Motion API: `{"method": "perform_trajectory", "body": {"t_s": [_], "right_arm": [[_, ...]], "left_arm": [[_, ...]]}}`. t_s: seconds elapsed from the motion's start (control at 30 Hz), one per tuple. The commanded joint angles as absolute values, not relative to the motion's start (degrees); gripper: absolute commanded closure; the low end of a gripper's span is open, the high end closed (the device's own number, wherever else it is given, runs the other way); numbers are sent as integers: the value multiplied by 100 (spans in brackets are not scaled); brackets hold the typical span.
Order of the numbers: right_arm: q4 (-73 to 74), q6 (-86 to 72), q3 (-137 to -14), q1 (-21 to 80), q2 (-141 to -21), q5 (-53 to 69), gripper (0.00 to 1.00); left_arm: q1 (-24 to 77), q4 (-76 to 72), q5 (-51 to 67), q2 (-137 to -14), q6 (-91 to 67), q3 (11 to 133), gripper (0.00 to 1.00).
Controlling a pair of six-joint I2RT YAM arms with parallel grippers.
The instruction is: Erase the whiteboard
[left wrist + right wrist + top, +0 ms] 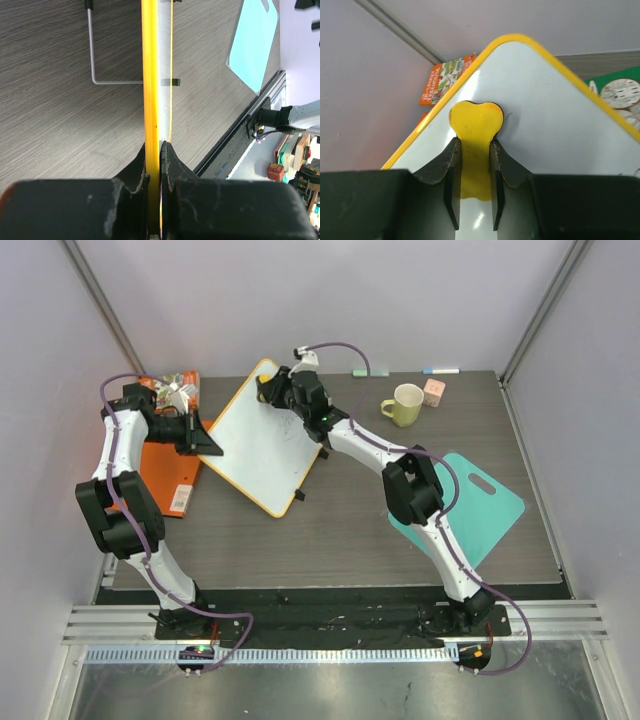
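Observation:
The whiteboard, white with a thin orange frame, lies slanted at the left middle of the table. My left gripper is shut on its left edge; in the left wrist view the orange frame runs edge-on between the closed jaws of this gripper. My right gripper is over the board's far corner. In the right wrist view it is shut on a yellow bone-shaped eraser pressed on the white surface. A thin dark stroke shows beside the eraser.
An orange folder and a printed packet lie left of the board. A yellow mug, pink cube and markers stand at the back. A teal cutting board lies on the right. A wire stand is under the board.

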State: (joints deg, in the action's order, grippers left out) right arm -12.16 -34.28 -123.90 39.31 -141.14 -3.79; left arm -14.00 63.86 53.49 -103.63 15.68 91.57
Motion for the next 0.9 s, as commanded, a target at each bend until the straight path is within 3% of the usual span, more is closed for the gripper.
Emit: {"method": "perform_trajectory", "body": {"t_s": [0.0,0.23,0.47,0.87], "right_arm": [[-1133,-3489,-11883,4570,-13940,518,99],[-1389,-3761,-11838,4457,-13975,27,99],[-694,-4104,-12252,4237,-14150,-2134,99],[-1687,-4667,-12032,3771,-14256,-1785,99]], "left_arm": [[-1187,5748,4447,-10046,2689,9167,100],[-1187,5731,4482,-10064,2689,9132,100],[-1187,5722,4430,-10081,2742,9114,100],[-1186,5748,4342,-10055,2891,8982,100]]}}
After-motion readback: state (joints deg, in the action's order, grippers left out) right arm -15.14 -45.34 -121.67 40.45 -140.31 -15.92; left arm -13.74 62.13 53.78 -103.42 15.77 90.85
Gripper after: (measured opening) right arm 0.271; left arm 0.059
